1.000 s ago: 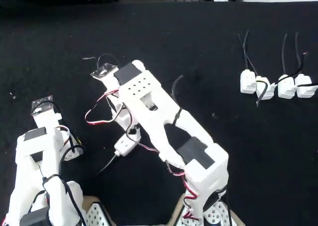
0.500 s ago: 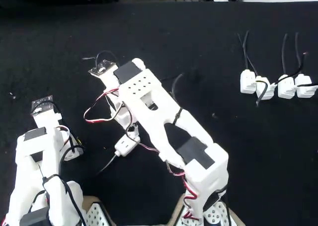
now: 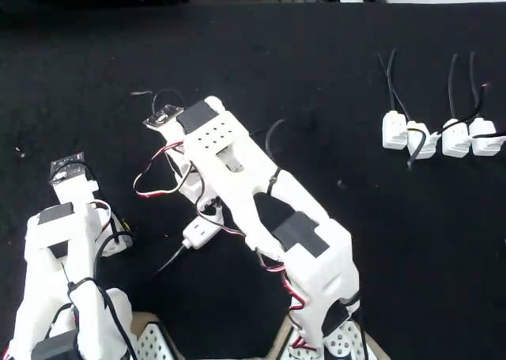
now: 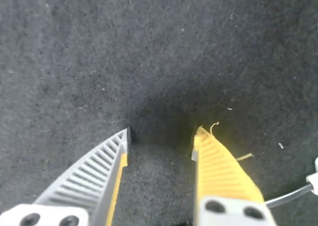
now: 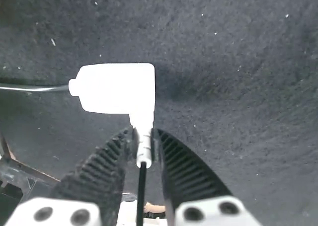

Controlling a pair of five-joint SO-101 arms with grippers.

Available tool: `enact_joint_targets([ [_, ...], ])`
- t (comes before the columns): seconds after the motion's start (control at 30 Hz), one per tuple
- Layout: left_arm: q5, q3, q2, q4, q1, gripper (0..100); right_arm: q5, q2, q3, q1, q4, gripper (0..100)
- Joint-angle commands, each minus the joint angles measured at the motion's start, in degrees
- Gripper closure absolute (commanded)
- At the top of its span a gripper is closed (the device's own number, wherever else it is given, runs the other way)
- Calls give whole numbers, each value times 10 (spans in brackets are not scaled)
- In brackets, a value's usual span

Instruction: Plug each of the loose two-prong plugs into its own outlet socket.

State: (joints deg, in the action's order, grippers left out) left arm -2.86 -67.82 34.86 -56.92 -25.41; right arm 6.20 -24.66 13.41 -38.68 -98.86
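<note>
Right claw [image 5: 142, 133]: we see it drawn narrow on the thin stem of the plug [image 5: 117, 88], with its two dark ribbed fingers [image 5: 107, 161] pressing the stem from either side.
Outlet socket body: white and flat, lying on the black counter [image 3: 332, 59] just past the claw's tips. A thin grey wire [image 5: 35, 88] leaves one end of it, and a black cable [image 5: 141, 186] runs back from the stem between the fingers.
Outlet socket from above: we find it near the arms' bases, close beside the right arm [image 3: 237, 170], which stretches across the middle of the counter.
Left claw [image 4: 161, 134]: spread wide with nothing between its grey finger [image 4: 99, 171] and its yellow finger [image 4: 218, 171]. The tips are low over bare black cloth, and we cannot tell whether they touch it.
Pale wire [image 4: 288, 197]: it lies just beside the yellow finger.
Left arm [image 3: 59, 249]: at the counter's left side, near its base.
Outlet pieces [image 3: 455, 137]: a row of four white blocks at the far right, with black cords running toward the back edge, well apart from the held plug. We cannot tell which blocks are sockets and which are seated plugs.
</note>
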Motion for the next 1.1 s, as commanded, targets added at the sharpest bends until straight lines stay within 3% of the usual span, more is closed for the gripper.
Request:
enact_joint_targets([
  [0.0,1,24,8,-4,-3,784,6,0,26,-40,1,988],
  [0.57,4,28,8,-4,-37,784,1,-3,19,-50,40,988],
  [0.83,4,36,8,-4,-80,784,-19,6,-83,-54,144,988],
  [1.07,4,36,8,-4,-79,784,-19,68,-107,-76,154,988],
])
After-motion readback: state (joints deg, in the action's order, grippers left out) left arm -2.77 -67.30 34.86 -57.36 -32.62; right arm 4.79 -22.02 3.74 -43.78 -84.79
